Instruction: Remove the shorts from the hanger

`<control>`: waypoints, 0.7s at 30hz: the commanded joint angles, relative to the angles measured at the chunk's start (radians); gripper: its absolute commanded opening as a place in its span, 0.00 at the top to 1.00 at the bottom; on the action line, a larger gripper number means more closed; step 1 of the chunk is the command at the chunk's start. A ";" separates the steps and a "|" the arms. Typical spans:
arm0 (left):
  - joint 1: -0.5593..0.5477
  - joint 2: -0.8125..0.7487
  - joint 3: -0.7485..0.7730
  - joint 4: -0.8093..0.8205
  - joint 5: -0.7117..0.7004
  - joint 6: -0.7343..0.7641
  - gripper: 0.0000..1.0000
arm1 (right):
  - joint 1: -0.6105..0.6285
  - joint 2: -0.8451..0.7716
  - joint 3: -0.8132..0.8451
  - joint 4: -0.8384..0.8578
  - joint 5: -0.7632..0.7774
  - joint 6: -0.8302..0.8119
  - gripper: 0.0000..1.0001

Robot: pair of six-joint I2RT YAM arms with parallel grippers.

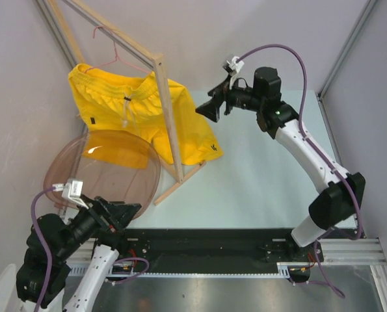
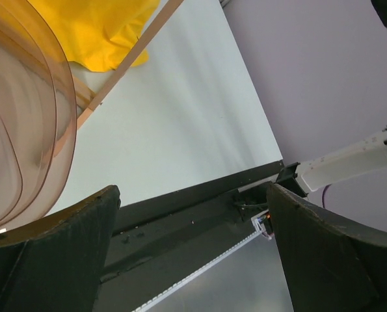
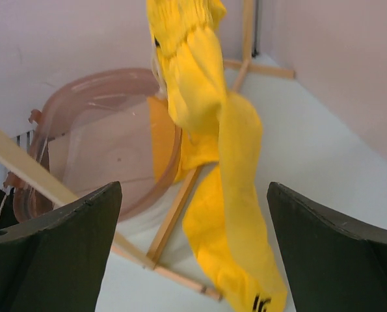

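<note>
Lower left, your left claw hangs over the table's near edge, fingers spread and empty, beside the tinted basin. Bare table lies centre-right. Upper centre, your right claw, fingers apart, faces the shorts, which hang from the hanger on the wooden rack, upper left.

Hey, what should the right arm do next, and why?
Probably ease the right gripper forward onto the near leg of the shorts and close. Its jaws are open and aimed at the fabric without touching it, and the shorts hang on the hanger.
</note>
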 commanded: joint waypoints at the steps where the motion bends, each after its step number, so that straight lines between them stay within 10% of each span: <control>1: 0.005 -0.052 0.044 -0.062 0.022 -0.038 0.00 | 0.012 0.114 0.133 0.265 -0.178 0.048 0.00; 12: 0.005 -0.056 0.100 -0.119 0.019 -0.034 0.00 | 0.151 0.459 0.525 0.219 -0.115 0.037 0.20; 21: 0.005 -0.058 0.128 -0.162 0.004 -0.027 0.00 | 0.159 0.539 0.586 0.293 -0.121 0.096 0.61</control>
